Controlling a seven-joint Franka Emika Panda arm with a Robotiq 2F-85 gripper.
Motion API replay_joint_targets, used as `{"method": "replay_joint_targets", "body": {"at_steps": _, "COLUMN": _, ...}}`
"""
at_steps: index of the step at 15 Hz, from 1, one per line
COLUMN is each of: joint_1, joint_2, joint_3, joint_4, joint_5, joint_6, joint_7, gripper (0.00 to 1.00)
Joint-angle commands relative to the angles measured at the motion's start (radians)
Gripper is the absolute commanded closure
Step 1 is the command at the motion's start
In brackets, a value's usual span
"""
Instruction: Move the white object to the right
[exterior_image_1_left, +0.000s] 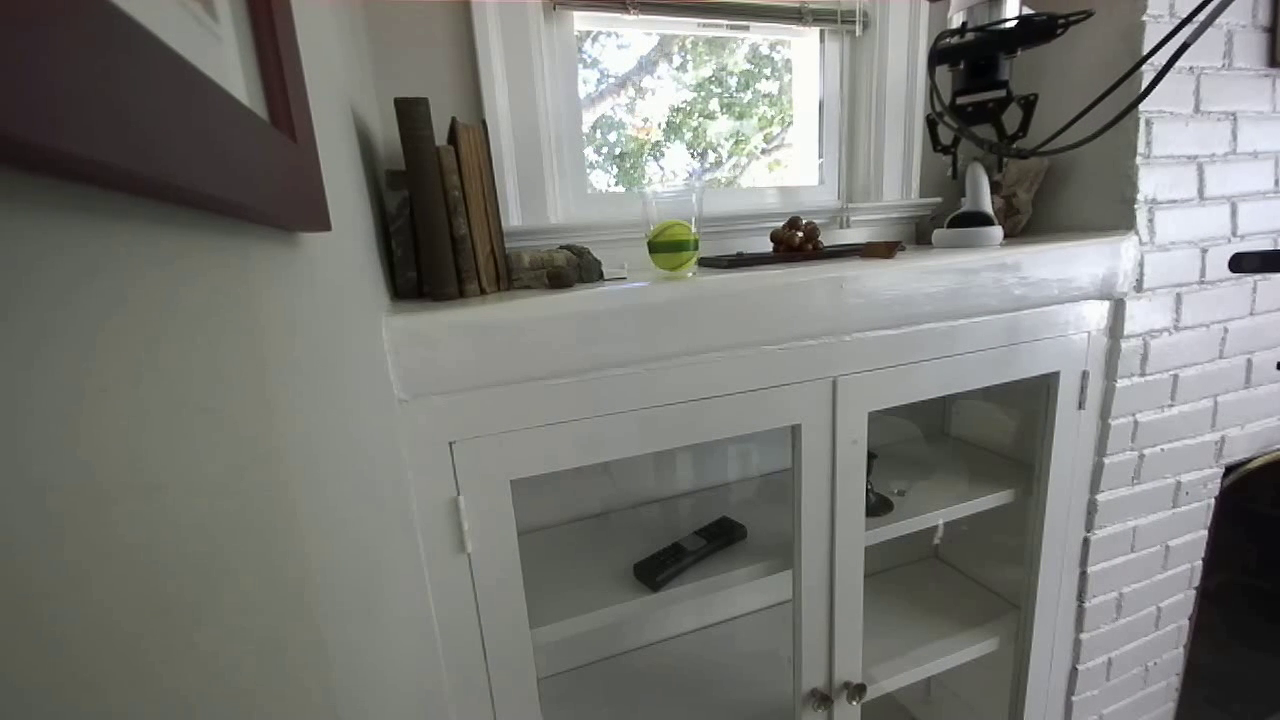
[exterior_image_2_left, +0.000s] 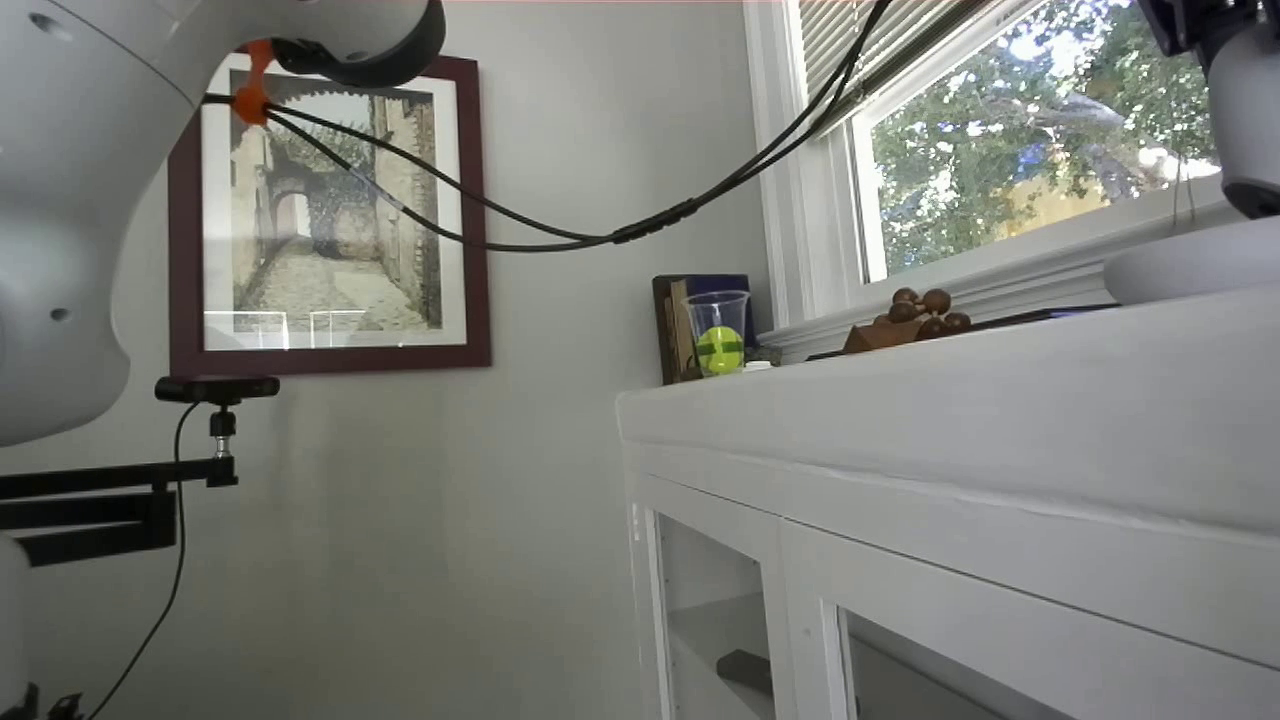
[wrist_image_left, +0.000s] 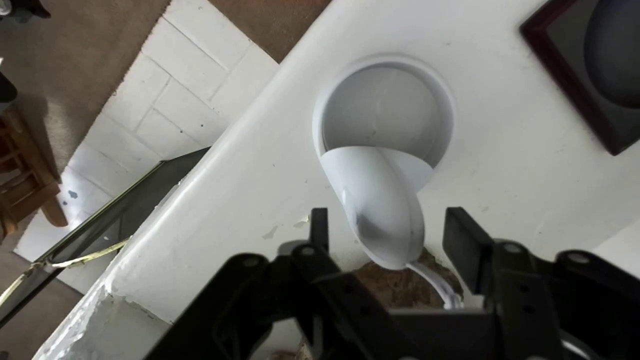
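Observation:
The white object (exterior_image_1_left: 977, 190) stands upright on its round ring base near the right end of the white ledge (exterior_image_1_left: 760, 300). In an exterior view only part of it (exterior_image_2_left: 1245, 110) shows at the right edge. In the wrist view its handle (wrist_image_left: 375, 195) rises from the ring toward my gripper (wrist_image_left: 387, 225), with a white strap at its tip. The gripper is open, with one finger on each side of the handle's upper end and a gap on both sides. In an exterior view the gripper (exterior_image_1_left: 977, 155) is just above and around the handle's top.
A brown rock (exterior_image_1_left: 1020, 190) sits close behind the white object. Left of it are a dark tray (exterior_image_1_left: 740, 260) with brown beads (exterior_image_1_left: 796, 236), a clear cup with a green ball (exterior_image_1_left: 672, 245), and books (exterior_image_1_left: 440, 210). A white brick wall (exterior_image_1_left: 1190, 220) stands right; the ledge drops off in front.

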Motion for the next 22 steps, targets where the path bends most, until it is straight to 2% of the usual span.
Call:
{"method": "replay_joint_targets", "body": {"at_steps": 1, "joint_1": -0.001, "joint_2": 0.025, "joint_3": -0.006, "joint_4": 0.055, "joint_5": -0.02, "joint_6": -0.021, "joint_7": -0.004, "gripper": 0.07}}
{"method": "replay_joint_targets", "body": {"at_steps": 2, "joint_1": 0.003, "joint_2": 0.024, "joint_3": -0.01, "joint_4": 0.065, "joint_5": -0.033, "joint_6": -0.05, "joint_7": 0.003, "gripper": 0.0}}
{"method": "replay_joint_targets", "body": {"at_steps": 5, "joint_1": 0.023, "joint_2": 0.007, "joint_3": -0.025, "joint_4": 0.081, "joint_5": -0.103, "joint_6": -0.119, "joint_7": 0.017, "gripper": 0.0}}
{"method": "replay_joint_targets", "body": {"at_steps": 11, "joint_1": 0.067, "joint_2": -0.038, "joint_3": -0.038, "joint_4": 0.12, "joint_5": -0.195, "joint_6": -0.173, "joint_7": 0.029, "gripper": 0.0}}
{"method": "replay_joint_targets", "body": {"at_steps": 22, "joint_1": 0.178, "joint_2": -0.132, "joint_3": -0.015, "joint_4": 0.127, "joint_5": -0.209, "joint_6": -0.382, "joint_7": -0.054, "gripper": 0.0}}
